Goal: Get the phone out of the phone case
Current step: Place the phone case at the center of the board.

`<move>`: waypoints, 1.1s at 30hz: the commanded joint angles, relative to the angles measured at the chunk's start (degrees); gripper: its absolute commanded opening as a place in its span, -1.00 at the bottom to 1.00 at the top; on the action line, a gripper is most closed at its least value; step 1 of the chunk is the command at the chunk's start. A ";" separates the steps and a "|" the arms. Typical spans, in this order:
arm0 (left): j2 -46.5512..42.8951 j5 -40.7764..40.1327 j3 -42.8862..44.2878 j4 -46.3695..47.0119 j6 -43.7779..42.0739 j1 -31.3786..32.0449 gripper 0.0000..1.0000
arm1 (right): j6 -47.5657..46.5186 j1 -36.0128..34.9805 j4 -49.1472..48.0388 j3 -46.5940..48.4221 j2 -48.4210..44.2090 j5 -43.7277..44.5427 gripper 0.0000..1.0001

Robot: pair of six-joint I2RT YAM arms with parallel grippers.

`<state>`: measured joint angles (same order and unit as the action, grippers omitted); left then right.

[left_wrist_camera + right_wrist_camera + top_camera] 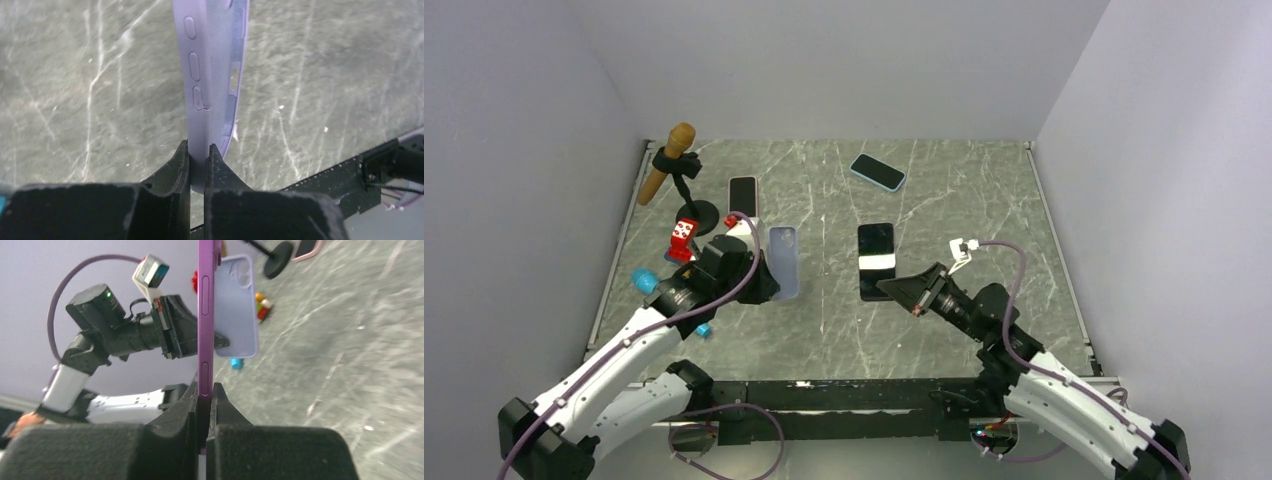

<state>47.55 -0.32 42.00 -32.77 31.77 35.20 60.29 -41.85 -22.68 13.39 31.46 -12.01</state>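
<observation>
Since the phone hangs free of the case — the case at its nine o'clock, well apart — we judge that what remains is setting both down. Our left fingers pinch the case's edge and our right fingers the phone's. We'd lower each flat onto the surface before releasing. No writing is legible — the red tag is too small.

The table has a grey-green top with pale, marble-like veins. Toward its far edge, right of centre, a blue phone lies at a slant. At far left a pink-edged phone lies just beside the round black base of a stand, with small coloured blocks near them.
</observation>
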 commanded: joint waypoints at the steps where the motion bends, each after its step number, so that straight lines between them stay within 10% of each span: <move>1: 0.53 1.46 -2.76 -1.17 4.05 -5.06 -1.00 | -7.36 0.26 20.48 6.75 -7.41 11.29 -1.00; 12: 7.61 21.40 -11.48 9.57 5.59 -24.44 -1.00 | -10.06 0.29 38.05 11.67 -13.31 21.66 -1.00; 25: 12.81 30.66 -20.75 30.48 24.30 -30.12 -0.94 | -10.63 0.28 40.40 12.27 -12.33 22.97 -1.00; 29: 11.47 29.44 -21.57 29.51 27.27 -30.20 0.91 | -10.23 0.27 38.76 11.56 -11.49 21.85 -1.00; 33: 5.57 25.63 -21.00 21.54 22.67 -30.19 0.99 | -10.28 0.28 37.79 11.11 -10.53 21.51 -1.00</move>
<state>58.72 27.22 19.92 -8.47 55.35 5.28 50.43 -41.63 20.91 22.81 20.69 9.98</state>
